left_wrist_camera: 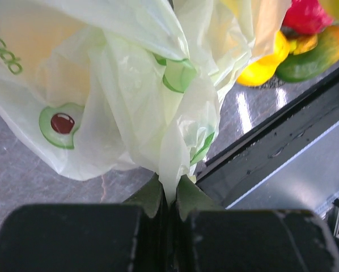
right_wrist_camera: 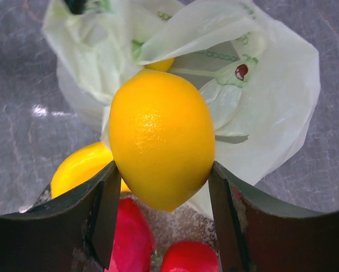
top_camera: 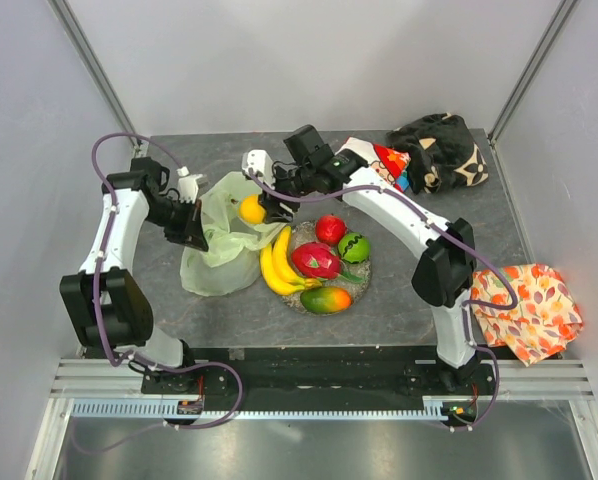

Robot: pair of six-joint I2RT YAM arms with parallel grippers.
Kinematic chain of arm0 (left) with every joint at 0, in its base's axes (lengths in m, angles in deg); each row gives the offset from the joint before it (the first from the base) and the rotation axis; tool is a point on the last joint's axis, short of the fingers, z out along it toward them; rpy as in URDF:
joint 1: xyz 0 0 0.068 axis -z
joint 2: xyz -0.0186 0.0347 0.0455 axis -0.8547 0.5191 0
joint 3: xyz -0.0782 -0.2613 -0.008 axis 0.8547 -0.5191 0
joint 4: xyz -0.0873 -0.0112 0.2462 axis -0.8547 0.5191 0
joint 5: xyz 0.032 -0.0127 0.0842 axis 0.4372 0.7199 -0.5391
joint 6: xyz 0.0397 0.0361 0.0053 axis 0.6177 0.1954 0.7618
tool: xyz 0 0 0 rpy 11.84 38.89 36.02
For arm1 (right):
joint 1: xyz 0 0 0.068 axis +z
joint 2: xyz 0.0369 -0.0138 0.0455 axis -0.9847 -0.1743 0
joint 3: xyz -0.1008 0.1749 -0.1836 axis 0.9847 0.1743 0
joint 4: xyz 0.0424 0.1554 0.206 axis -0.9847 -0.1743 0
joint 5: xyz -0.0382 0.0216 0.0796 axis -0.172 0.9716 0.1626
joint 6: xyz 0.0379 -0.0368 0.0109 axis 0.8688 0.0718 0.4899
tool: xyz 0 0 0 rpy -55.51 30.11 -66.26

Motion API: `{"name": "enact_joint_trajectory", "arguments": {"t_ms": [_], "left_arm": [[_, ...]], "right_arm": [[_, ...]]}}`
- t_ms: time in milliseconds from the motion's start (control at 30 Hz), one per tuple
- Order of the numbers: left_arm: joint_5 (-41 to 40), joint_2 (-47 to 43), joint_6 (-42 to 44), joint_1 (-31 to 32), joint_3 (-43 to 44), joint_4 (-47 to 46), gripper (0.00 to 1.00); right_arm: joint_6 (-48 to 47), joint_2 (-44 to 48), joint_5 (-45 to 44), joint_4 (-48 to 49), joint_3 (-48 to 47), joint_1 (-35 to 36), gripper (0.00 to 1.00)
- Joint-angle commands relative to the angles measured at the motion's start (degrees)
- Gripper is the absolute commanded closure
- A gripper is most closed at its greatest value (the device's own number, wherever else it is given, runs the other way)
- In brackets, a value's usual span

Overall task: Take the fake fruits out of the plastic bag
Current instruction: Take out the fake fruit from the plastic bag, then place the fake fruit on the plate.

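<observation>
From my end I count one plastic bag [top_camera: 219, 250] and one round dish [top_camera: 363, 283]. The fruit I can see comes to six pieces: one bunch of bananas [top_camera: 277, 268] with at least two fingers, one pink dragon fruit [top_camera: 315, 260], one red apple [top_camera: 330, 229], one small green watermelon [top_camera: 354, 247], one mango [top_camera: 326, 299] and one yellow lemon-shaped fruit [right_wrist_camera: 161, 136]. One sliver of yellow [right_wrist_camera: 158, 64] in the right wrist view may be a seventh; I cannot tell. There are three cloths: one white printed cloth [top_camera: 389, 160], one dark patterned cloth [top_camera: 441, 150] and one orange leaf-patterned cloth [top_camera: 529, 305]. There are two arms, the left arm [top_camera: 114, 240] and the right arm [top_camera: 409, 225].
</observation>
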Motion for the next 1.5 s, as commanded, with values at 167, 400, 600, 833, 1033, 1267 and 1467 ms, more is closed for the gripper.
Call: {"name": "enact_joint_trajectory", "arguments": {"t_ms": [167,400,600,833,1033,1267,1467], "left_arm": [[0.7,1.4,-3.2,0.0,4.5,-3.0,0.98],[-2.7,2.3,-9.2,-3.3,7.0,-6.5,0.98],[-1.8,2.3,-9.1,-3.5,7.4,-6.9,0.98],[-1.3,1.7,-8.7,-3.6,5.7,-7.1,0.98],[-1.3,1.1,-8.7,-3.5,4.7,-7.5,0.98],[-0.9,1.4,-8.8,-3.6,4.7,-7.8,0.98],[0.0,2.2,-9.0,-3.7,5.6,-8.0,0.98]], "right_arm": [[-28.3,2.6,2.6,-21.3,-0.7,-6.5,0.51],[-48.3,-0.4,-3.7,-32.3,-4.4,-10.6,0.53],[-53.0,-6.3,-5.1,-32.3,-9.6,-10.6,0.53],[-61.2,-11.1,-9.3,-33.1,-13.9,-9.0,0.51],[-67.0,-12.4,-11.2,-33.8,-13.8,-7.8,0.51],[-70.7,-13.9,-12.7,-33.8,-14.8,-6.2,0.51],[-76.5,-13.9,-14.3,-33.8,-13.7,-4.7,0.51]]}}
